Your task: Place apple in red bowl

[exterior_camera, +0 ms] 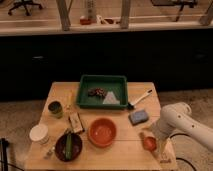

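The apple is a small red-orange fruit near the table's front right corner. My gripper is at the end of the white arm coming in from the right, right at the apple and partly covering it. The red bowl is a wide shallow orange-red dish in the front middle of the table, to the left of the apple and apart from it.
A blue sponge lies behind the apple. A green tray with items sits at the back. A dish brush lies to its right. A dark maroon bowl, a white cup and a dark cup stand on the left.
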`<state>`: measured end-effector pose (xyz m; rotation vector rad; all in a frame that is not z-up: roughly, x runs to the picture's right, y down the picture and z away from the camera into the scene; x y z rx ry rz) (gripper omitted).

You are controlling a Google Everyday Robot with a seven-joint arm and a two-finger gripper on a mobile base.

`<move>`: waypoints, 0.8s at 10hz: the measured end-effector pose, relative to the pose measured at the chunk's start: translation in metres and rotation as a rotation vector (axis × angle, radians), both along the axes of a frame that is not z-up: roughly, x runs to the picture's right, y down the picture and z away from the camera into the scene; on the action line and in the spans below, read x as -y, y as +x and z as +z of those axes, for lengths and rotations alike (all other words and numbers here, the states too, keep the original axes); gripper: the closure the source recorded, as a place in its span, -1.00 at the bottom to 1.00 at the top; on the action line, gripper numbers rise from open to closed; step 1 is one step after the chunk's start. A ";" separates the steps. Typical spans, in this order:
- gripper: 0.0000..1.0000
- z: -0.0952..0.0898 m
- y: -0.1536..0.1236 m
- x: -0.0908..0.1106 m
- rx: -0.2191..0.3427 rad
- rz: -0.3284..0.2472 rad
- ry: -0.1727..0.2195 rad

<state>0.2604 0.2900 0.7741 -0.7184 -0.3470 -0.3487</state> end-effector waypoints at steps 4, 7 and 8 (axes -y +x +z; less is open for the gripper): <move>-0.60 -0.007 -0.010 -0.002 0.022 -0.031 -0.010; -0.09 -0.013 -0.012 -0.002 0.031 -0.052 -0.001; 0.11 -0.014 -0.011 -0.001 0.033 -0.055 0.006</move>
